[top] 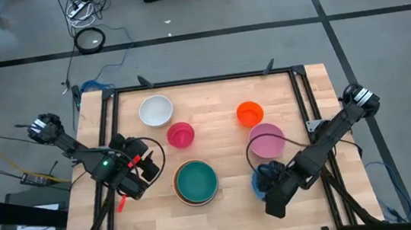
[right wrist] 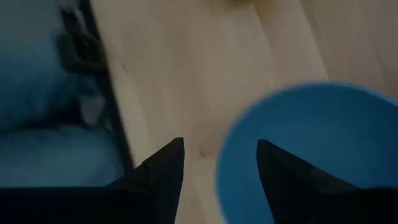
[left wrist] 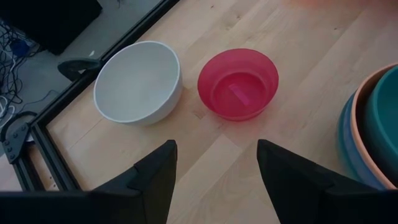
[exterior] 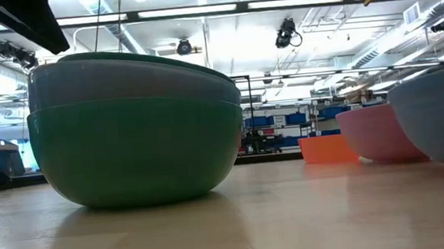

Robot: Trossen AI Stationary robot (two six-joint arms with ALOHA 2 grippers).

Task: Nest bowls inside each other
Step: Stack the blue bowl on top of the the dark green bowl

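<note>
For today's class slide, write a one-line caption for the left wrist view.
Open left pincer hovers before a white bowl and a red bowl, nested stack alongside.

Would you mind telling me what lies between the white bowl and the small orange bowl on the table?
In the high view, only bare wood separates the white bowl from the small orange bowl; the red bowl sits just off that line.

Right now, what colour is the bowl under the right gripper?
Blue bowl; the right wrist view shows it best.

overhead, table-level, two wrist cameras
</note>
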